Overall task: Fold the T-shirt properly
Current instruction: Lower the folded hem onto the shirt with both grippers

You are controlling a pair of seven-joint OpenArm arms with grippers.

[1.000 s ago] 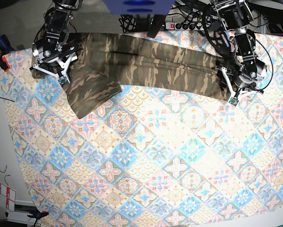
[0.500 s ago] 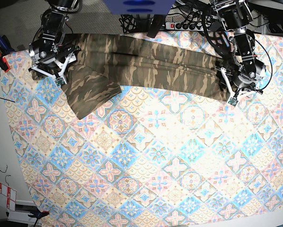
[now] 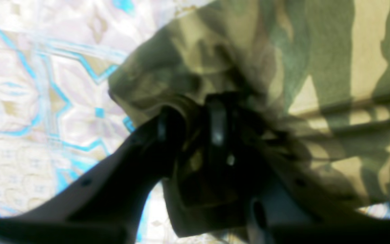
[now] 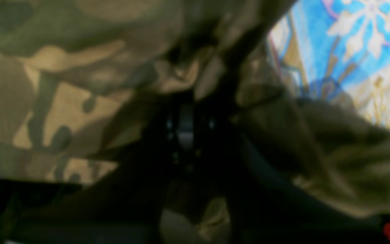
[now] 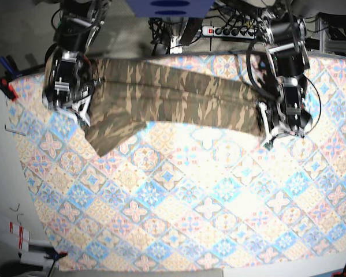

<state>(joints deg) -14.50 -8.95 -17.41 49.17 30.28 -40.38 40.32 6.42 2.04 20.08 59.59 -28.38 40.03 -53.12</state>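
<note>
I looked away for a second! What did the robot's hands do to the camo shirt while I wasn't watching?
Both closed in. The right gripper pinched the T-shirt at one end, and the left gripper closed on fabric at the other. The shirt now looks stretched between them. The tablecloth stayed put.

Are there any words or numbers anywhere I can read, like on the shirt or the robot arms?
No text can be read in any view.
T-shirt: camouflage print only, no words or logo showing.
Tablecloth: tile pattern only, no writing.
Red-and-white tag at the table's edge: too small to read.
Power strip behind the table: too small to read.
Both wrist views are too blurred to show any lettering.
</note>
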